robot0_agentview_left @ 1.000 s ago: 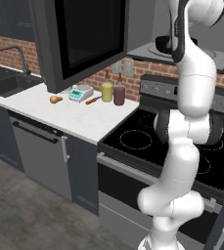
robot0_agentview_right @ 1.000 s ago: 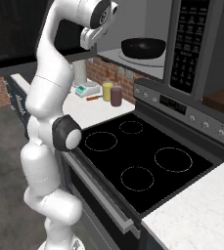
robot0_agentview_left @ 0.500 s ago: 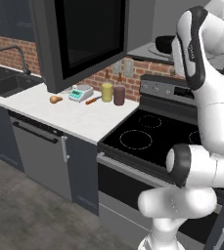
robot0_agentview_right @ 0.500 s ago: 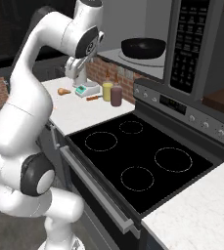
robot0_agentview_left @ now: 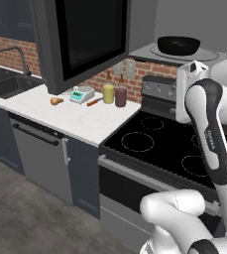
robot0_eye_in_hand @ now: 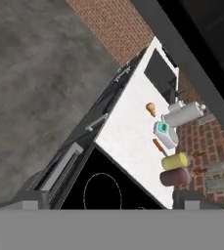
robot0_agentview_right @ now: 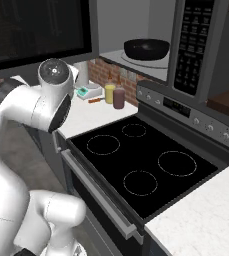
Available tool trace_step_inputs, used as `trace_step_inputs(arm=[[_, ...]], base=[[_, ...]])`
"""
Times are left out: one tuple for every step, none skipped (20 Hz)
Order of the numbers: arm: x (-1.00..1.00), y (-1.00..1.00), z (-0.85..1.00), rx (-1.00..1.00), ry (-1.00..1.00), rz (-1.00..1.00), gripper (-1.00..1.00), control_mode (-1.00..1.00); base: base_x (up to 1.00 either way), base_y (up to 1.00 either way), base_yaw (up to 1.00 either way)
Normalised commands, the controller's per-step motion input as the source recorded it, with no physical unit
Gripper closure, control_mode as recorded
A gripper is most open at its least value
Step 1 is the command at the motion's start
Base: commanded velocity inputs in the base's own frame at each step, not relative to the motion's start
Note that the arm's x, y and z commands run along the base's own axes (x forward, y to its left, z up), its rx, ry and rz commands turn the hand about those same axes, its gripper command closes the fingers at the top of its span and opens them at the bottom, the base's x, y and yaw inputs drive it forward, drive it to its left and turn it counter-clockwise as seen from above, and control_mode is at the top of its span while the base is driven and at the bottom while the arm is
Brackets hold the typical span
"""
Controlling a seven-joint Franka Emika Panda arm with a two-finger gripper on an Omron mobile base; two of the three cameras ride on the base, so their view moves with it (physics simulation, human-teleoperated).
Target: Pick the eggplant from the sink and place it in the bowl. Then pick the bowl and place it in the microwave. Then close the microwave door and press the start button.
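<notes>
Dark grey microwave door is hanging wide open on its left hinge, and I'm guessing that's because the closing step isn't done yet. The microwave is sitting up above the stove with its key panel facing out on the right. Inside, the bowl is resting on the round glass plate, so the "put the bowl in" part is looking finished to me. The eggplant is probably lying down inside it, but the bowl's black interior is hiding that, so I honestly can't tell.

The gripper is standing spread wide with nothing between its tips, pointing down over the stove's corner and the desk. The arm is folding up in front of the stove, so I'm reading this as it lining up to swing at the door next.

Room-wise, grey floor is running along the cabinets, and red brick wall is backing the pale stone desk. The sink is sitting at the far left end. Between it and the stove, a small scale, a yellow bottle and a dark red bottle are clustering near the wall, well clear of the door's path.
</notes>
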Motion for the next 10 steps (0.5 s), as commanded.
trace_step_inputs(arm=[[-0.89, 0.37, -0.06, 0.0, -0.31, 0.0, -1.0, -1.0], [-0.76, 0.41, 0.0, 0.0, -0.31, 0.0, -1.0, -1.0], [-0.64, 0.51, 0.0, 0.0, -0.29, 0.0, -1.0, -1.0], [-0.52, 0.57, 0.0, 0.0, -0.28, -0.01, -1.0, -1.0], [-0.37, 0.63, 0.0, 0.0, -0.26, -0.03, -1.0, -1.0], [-0.29, 0.75, 0.0, 0.0, -0.23, -0.05, -1.0, -1.0], [-0.41, 0.65, 0.0, -0.03, -0.19, -0.05, -1.0, -1.0], [-0.5, 0.44, 0.0, -0.07, -0.16, -0.04, -1.0, -1.0], [-0.49, 0.39, 0.0, -0.07, -0.07, -0.07, -1.0, -1.0], [-0.45, 0.39, 0.0, -0.09, -0.05, -0.07, -1.0, -1.0]], base=[[0.0, 0.0, 0.0], [0.0, 0.0, 0.0], [0.0, 0.0, 0.0], [0.0, 0.0, 0.0], [0.0, 0.0, 0.0], [0.0, 0.0, 0.0], [0.0, 0.0, 0.0], [0.0, 0.0, 0.0], [0.0, 0.0, 0.0], [0.0, 0.0, 0.0]])
